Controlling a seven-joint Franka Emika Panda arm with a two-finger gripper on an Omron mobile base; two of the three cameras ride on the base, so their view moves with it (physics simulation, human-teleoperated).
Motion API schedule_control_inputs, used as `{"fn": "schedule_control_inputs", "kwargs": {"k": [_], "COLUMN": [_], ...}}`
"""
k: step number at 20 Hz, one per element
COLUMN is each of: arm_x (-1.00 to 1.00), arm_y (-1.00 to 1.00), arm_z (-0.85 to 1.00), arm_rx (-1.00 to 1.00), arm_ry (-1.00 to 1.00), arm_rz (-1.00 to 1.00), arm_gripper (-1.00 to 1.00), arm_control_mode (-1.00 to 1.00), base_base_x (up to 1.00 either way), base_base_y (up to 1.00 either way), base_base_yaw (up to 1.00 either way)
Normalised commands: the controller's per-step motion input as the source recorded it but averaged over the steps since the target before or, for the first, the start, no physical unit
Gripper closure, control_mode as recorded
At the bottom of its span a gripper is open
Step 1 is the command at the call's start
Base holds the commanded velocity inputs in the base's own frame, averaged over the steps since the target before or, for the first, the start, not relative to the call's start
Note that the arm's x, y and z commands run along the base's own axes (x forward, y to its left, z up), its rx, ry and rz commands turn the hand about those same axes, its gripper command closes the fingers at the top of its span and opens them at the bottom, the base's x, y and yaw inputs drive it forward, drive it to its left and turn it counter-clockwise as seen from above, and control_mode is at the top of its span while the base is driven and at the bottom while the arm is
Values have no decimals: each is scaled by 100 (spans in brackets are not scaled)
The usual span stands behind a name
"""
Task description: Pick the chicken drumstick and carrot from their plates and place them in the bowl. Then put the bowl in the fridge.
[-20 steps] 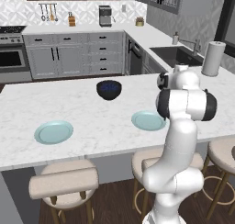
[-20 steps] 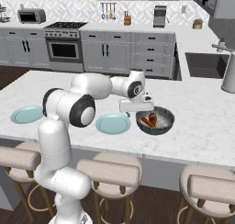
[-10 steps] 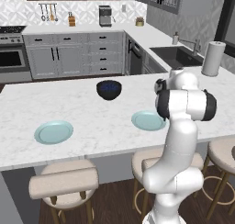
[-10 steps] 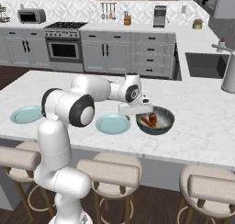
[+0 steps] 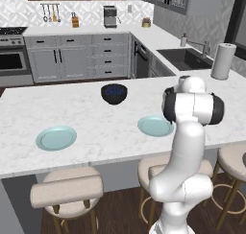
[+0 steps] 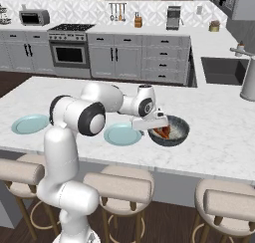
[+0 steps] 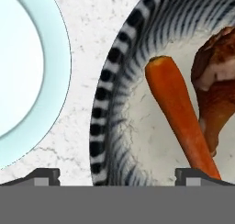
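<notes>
Gripper (image 6: 158, 129) jaws spread wide, holding nothing, low over the bowl's left rim. Bowl (image 6: 175, 136) sits on the counter (image 6: 219, 137) just right of one plate (image 6: 119, 135). Carrot (image 7: 181, 114) and drumstick (image 7: 215, 85) lie inside it, touching. Bowl likely rigid, smooth, slippery, now weighted; pinch the rim wall, one finger inside.

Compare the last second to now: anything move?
Yes. The gripper stays open above the bowl's left rim, having moved down toward the bowl. Carrot and drumstick stay in the bowl; both plates remain bare and in place.
</notes>
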Motion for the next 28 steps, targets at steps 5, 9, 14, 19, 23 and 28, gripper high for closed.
{"fn": "schedule_control_inputs", "kwargs": {"k": [5, 9, 14, 19, 23, 28], "arm_x": [4, -2, 0, -1, -65, -100], "arm_y": [-14, 0, 0, 0, 24, 89], "arm_z": [-26, -9, -35, -31, 71, 90], "arm_rx": [0, 0, 0, 0, 0, -2], "arm_ry": [0, 0, -2, -6, -16, -6], "arm_rz": [2, 3, 4, 8, 27, 41], "arm_gripper": [-100, 100, 100, 100, 100, 100], "arm_control_mode": [-100, -100, -100, -100, -100, -100], "base_base_x": [0, 0, 0, 0, 0, 0], "base_base_y": [0, 0, 0, 0, 0, 0], "base_base_yaw": [0, 0, 0, 0, 0, 0]}}
